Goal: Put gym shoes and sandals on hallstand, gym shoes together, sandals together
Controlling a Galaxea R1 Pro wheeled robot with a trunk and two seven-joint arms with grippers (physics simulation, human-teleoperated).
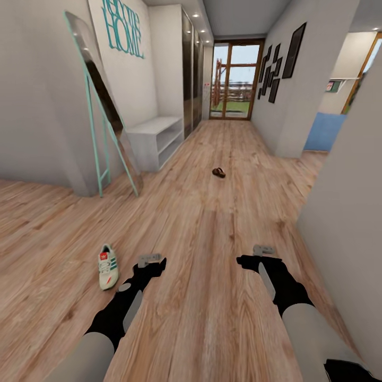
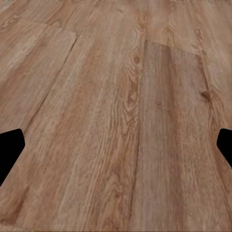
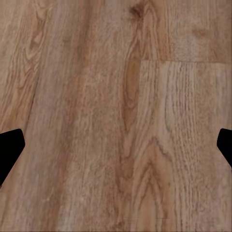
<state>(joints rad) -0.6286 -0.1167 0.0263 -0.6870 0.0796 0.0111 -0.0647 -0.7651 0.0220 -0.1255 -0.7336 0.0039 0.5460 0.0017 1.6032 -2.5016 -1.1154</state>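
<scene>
Nearest you: left tool (image 1: 150,261) and right tool (image 1: 258,254), both black, both held low over the light brown wood-grain plank corridor floor (image 1: 201,223). In each wrist view the two dark fingertips (image 2: 10,147) sit at opposite edges with bare planks between them, so both tools stand apart and carry nothing; the right one's fingertips (image 3: 9,145) read the same.

Next out: one white low gym shoe with teal-green side stripes and a red-orange tongue mark (image 1: 107,266), lying on the floor just beside and outboard of your left tool, pointing roughly along the corridor. This is your nearest item and, by my judgement, the step in hand. Bring the left tool over its middle, turn the fingers across the shoe's width, and close on the sides near the lacing, not on the toe, so it does not swing when lifted.

Mid-corridor: one small dark brown sandal (image 1: 218,172), well apart from the gym shoe; at this range its orientation is hard to tell, possibly lying crosswise.

Left wall, further on: a tall leaning mirror with a teal frame (image 1: 98,106), then the wide low light-grey hallstand with two open shelf compartments (image 1: 156,139). It holds no shoes that you can see. Set the first gym shoe to one side there, leaving room beside it for its mate.

Far end: a glazed wooden door (image 1: 232,79).
</scene>
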